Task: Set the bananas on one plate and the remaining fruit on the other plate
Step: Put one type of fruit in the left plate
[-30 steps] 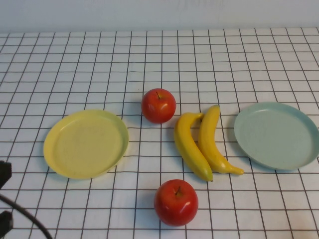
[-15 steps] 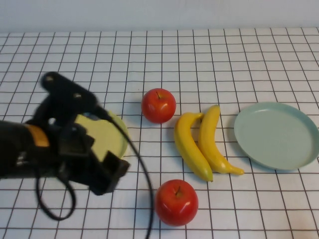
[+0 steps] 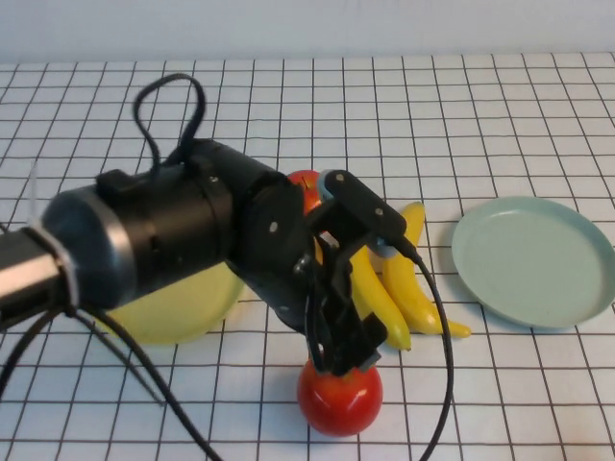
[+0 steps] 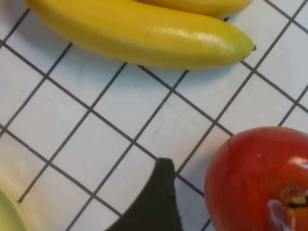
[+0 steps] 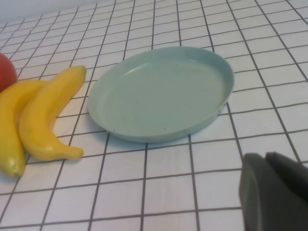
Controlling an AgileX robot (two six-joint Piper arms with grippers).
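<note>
two bananas lie side by side, touching, in the middle of the checked tablecloth (image 3: pixel 500 115): the left banana (image 3: pixel 377 305) and the right banana (image 3: pixel 408 279), both partly covered by the left arm (image 3: pixel 163 240) in the high view. there are two apples: the near apple (image 3: pixel 339 399) sits at the front of the table, and the far apple (image 3: pixel 306 182) shows only as a red sliver behind the arm. there are two plates: the blue-green plate (image 3: pixel 533 259) rests to the right of the bananas, close to them but apart, with nothing on it; the yellow plate (image 3: pixel 178 312) lies on the left, mostly hidden under the arm.

the left gripper (image 3: pixel 346 351) hangs directly above the near apple, low over its top. its jaws are fully open; the left wrist view shows one dark fingertip (image 4: pixel 154 202) just beside the apple, not clearly touching it, and nothing is held. the right gripper (image 5: pixel 274 190) appears only as a dark shape at the corner of its own wrist view, near the blue-green plate; whether its jaws are open or closed cannot be told.
</note>
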